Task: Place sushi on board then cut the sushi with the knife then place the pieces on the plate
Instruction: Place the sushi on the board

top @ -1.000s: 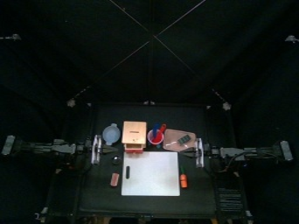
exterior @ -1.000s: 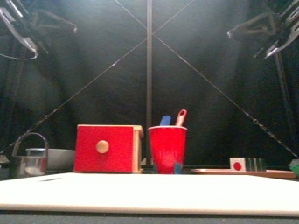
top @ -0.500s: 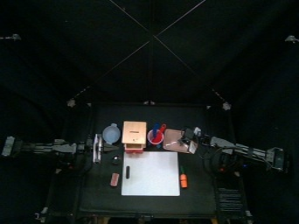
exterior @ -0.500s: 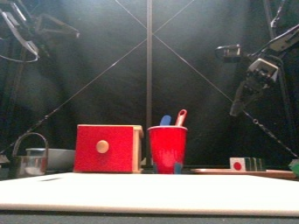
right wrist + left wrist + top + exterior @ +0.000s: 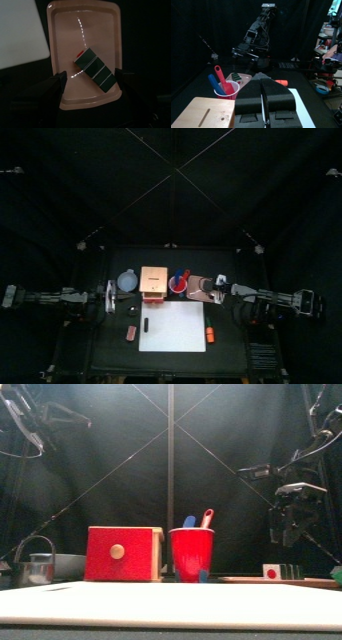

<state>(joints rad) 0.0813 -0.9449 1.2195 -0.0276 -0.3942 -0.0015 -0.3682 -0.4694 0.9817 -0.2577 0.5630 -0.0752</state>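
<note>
The dark green sushi roll (image 5: 97,69) lies slantwise on the pink plate (image 5: 80,30), one red-and-white end (image 5: 277,571) showing in the front view. My right gripper (image 5: 91,76) hangs open above the plate, one jaw on each side of the roll and touching nothing. It sits over the plate (image 5: 201,289) at the back right of the white board (image 5: 174,326). The red cup (image 5: 191,552) holds a blue and a red knife (image 5: 201,518). My left gripper (image 5: 263,80) rests shut at the table's left (image 5: 111,296).
A wooden box with a red drawer front (image 5: 123,553) stands left of the cup. A blue-grey bowl (image 5: 126,281) and a small metal pail (image 5: 38,566) are at the far left. An orange toy (image 5: 211,335) lies right of the board, a pinkish one (image 5: 131,332) left of it.
The right arm has swung in from its rest at the table's right and come down over the pink plate, and its jaws have spread wide. The left arm has not moved.
</note>
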